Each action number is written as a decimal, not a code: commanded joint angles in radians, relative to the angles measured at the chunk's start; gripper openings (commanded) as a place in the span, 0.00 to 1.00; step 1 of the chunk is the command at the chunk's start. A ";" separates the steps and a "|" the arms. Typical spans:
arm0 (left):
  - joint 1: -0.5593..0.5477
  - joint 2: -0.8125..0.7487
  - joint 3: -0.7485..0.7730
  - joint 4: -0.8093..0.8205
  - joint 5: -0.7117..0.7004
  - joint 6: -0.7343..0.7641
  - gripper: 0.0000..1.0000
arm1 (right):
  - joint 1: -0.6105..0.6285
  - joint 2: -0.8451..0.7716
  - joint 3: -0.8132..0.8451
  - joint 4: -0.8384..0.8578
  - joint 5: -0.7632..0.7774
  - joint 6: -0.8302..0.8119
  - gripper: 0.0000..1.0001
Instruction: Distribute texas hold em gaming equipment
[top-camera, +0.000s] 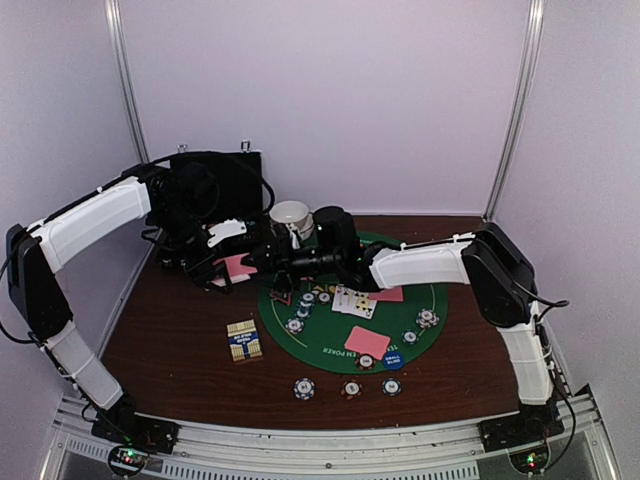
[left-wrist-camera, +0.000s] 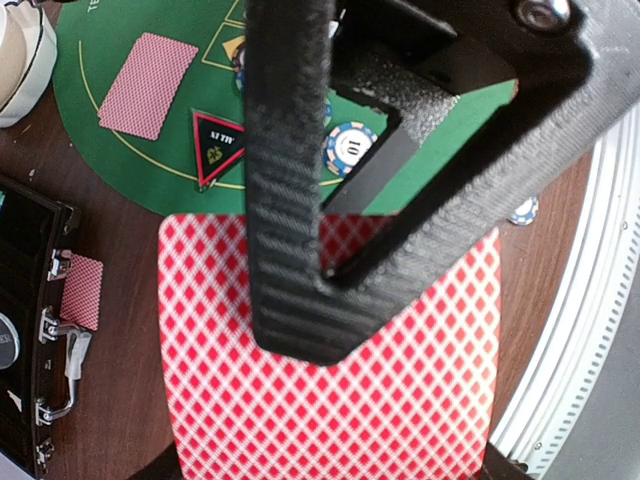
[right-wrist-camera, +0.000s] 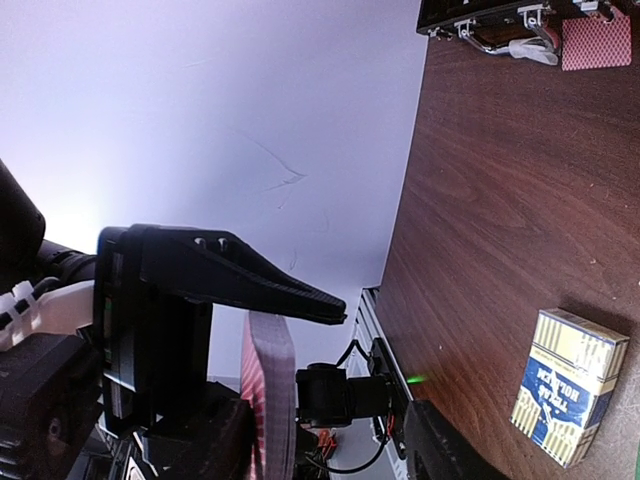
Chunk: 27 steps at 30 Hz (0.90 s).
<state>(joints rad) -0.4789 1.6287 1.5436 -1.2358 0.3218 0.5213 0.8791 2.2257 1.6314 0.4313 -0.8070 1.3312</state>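
Note:
My left gripper is shut on a deck of pink-backed cards, held above the table left of the green mat. In the left wrist view the deck fills the lower frame, with a black right finger lying over its back. My right gripper reaches in from the right; the deck stands edge-on between its jaws, which are still apart. The upper finger is close to the deck. Striped chips, face-up cards, a face-down card, a blue disc and a red triangle token lie on the mat.
Three chips sit in a row in front of the mat. A card box lies left of the mat. A white cup stands behind it. An open black case is at the back left, with a loose card beside it.

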 joint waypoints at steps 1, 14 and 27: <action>-0.001 -0.023 0.013 0.025 0.014 0.005 0.00 | -0.005 -0.060 -0.019 -0.019 -0.013 -0.001 0.47; -0.001 -0.021 -0.010 0.038 -0.026 0.012 0.00 | -0.008 -0.113 -0.039 0.014 -0.023 0.044 0.16; -0.001 -0.019 -0.020 0.045 -0.046 0.013 0.00 | -0.013 -0.122 -0.056 0.051 -0.054 0.089 0.00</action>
<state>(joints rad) -0.4789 1.6287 1.5295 -1.2259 0.2832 0.5220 0.8783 2.1616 1.5951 0.4465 -0.8387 1.4143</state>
